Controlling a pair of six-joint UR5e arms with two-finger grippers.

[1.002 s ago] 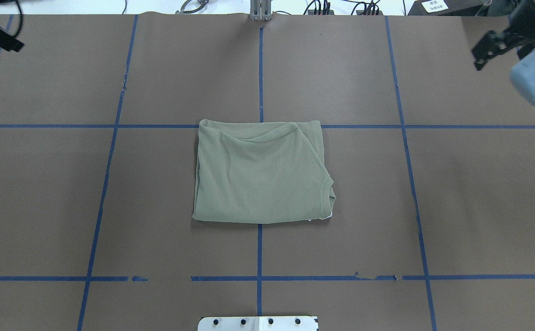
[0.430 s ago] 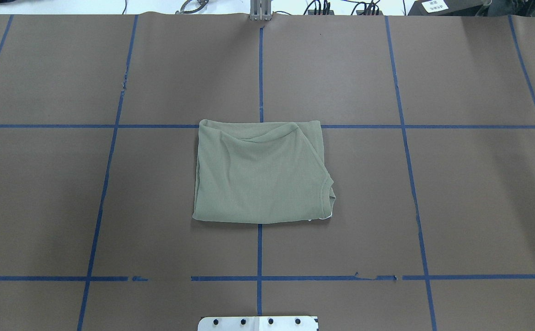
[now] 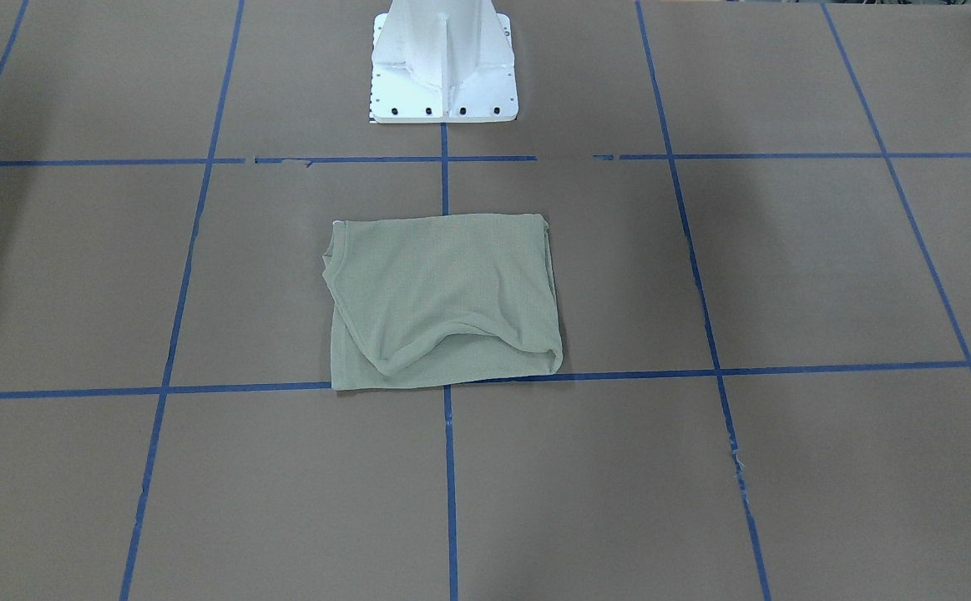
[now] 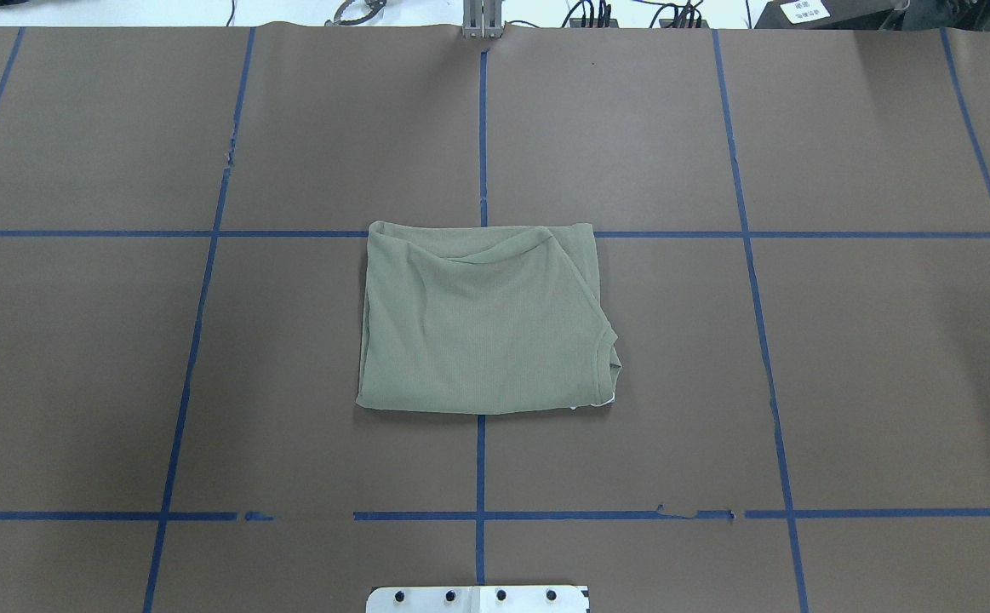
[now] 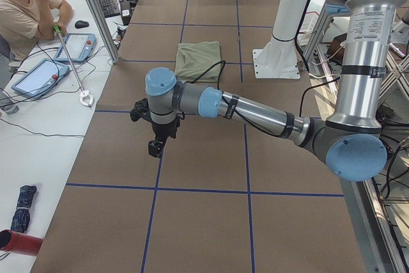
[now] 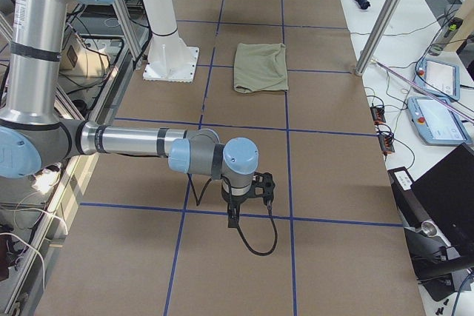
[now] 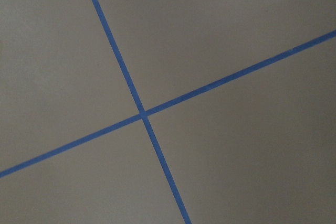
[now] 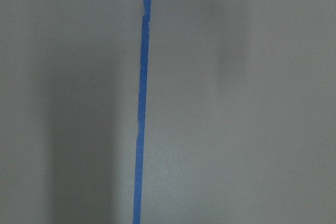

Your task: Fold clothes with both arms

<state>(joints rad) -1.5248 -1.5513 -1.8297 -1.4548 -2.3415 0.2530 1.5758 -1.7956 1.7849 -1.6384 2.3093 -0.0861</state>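
Brown paper covers the table point(image 4: 886, 383), ruled into big squares by blue tape lines point(image 4: 482, 128), with the white pedestal point(image 3: 443, 58) at the robot's edge. At the middle of the table lies the sage-green shirt point(image 4: 477, 323), folded into a flat, nearly square packet of fine ribbed knit. It sits on the centre tape line, its far edge against a cross line in the overhead view.

A soft curved ridge runs along the far edge of the shirt. The ribbed collar point(image 4: 607, 358) peeks out at the near right corner in the overhead view. A white fleck beside it is too small to identify, and everything under the top layer is hidden.

The packet is a little wider than deep, so its long axis runs left to right across the table, with the collar end to the right.

Both arms are outside the overhead and front views. The left arm point(image 5: 255, 112) reaches low over the table's left end, with its tool point(image 5: 155, 148) pointing down, well apart from the shirt. The right arm point(image 6: 133, 140) does likewise at the right end (a near mirror image), its tool point(image 6: 233, 218) also pointing down. Neither tool has hold of anything, but I cannot tell how far either is open. Both wrist cameras show only paper and tape.
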